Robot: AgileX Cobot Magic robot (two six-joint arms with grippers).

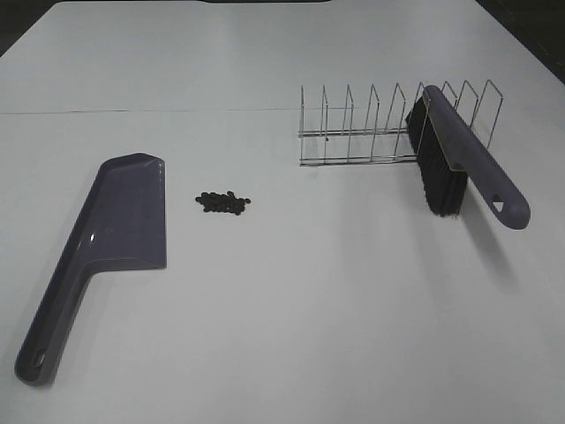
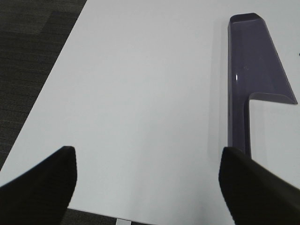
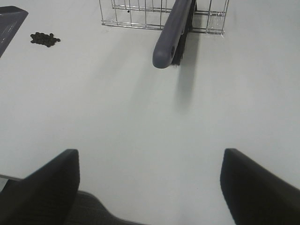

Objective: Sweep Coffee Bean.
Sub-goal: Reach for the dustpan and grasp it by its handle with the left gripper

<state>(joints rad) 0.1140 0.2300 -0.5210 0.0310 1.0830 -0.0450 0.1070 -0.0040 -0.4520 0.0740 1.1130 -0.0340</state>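
A small cluster of dark coffee beans (image 1: 223,202) lies on the white table, just right of the purple dustpan (image 1: 106,243), whose handle points toward the near left corner. The purple brush (image 1: 463,163) with black bristles leans in a wire rack (image 1: 388,124) at the right, handle toward the front. Neither gripper appears in the exterior high view. My left gripper (image 2: 145,187) is open over the table's near left edge, with the dustpan (image 2: 253,70) ahead of it. My right gripper (image 3: 150,187) is open and empty, short of the brush handle (image 3: 171,37); the beans (image 3: 45,39) show off to one side.
The wire rack (image 3: 159,14) has several upright dividers and stands on the table behind the brush. A thin seam (image 1: 150,111) runs across the tabletop. Dark carpet (image 2: 28,56) lies beyond the table's left edge.
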